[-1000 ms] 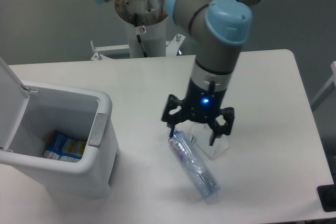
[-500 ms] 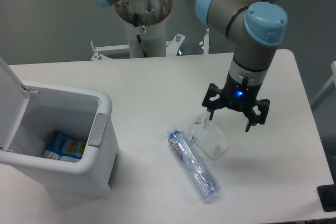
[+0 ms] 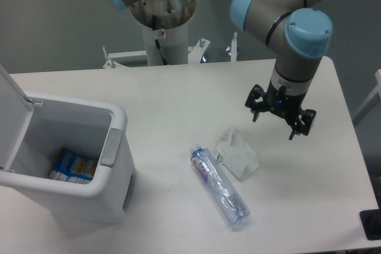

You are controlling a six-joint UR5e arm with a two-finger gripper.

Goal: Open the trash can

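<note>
Apparently no legible label, bottle (image 3: 219,186), trash can (image 3: 113,147)

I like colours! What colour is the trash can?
White, with a grey tab: the trash can, clearest in the fixed camera view.

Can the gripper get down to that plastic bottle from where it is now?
Probably yes: the gripper is open, empty and above the table, and the bottle lies uncovered; only the crumpled wrapper sits beside it.
</note>
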